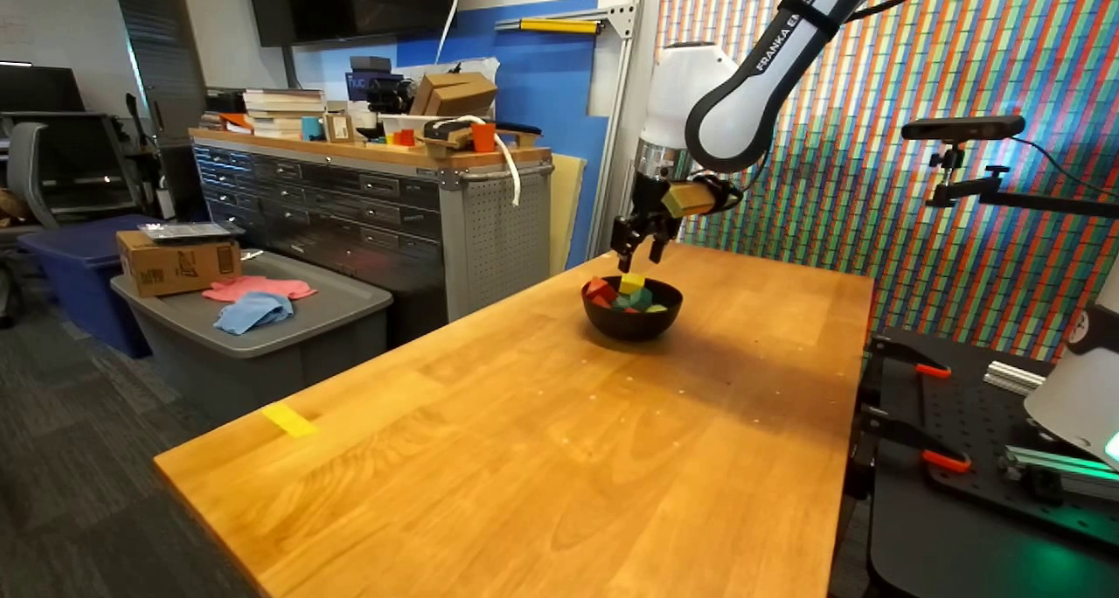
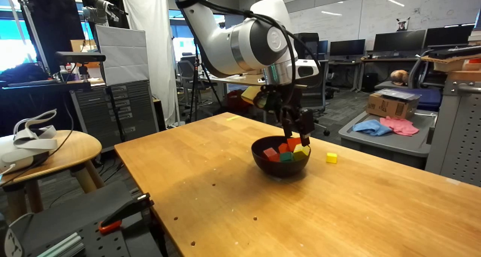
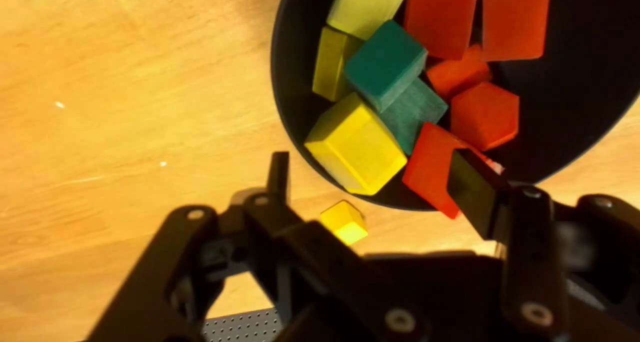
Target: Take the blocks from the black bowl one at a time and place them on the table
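The black bowl (image 1: 631, 325) stands on the wood-grain table (image 1: 524, 493) and also shows in an exterior view (image 2: 280, 170) and the wrist view (image 3: 575, 94). It holds several blocks: a yellow block (image 3: 362, 149) near the rim, a green block (image 3: 385, 62) and red blocks (image 3: 485, 116). One yellow block (image 2: 331, 157) lies on the table beside the bowl; the wrist view shows it beyond the rim (image 3: 345, 224). My gripper (image 3: 377, 183) is open and empty, pointing down just above the bowl's edge in both exterior views (image 1: 640, 255) (image 2: 296, 137). Its fingers are either side of the near-rim yellow block, apparently above it.
A flat yellow tape strip (image 1: 288, 420) is stuck near the table's end. A grey workbench with drawers (image 1: 350, 205) and a grey bin with cloths (image 1: 350, 296) stand along one side. Black clamps (image 1: 913, 432) are on the opposite edge.
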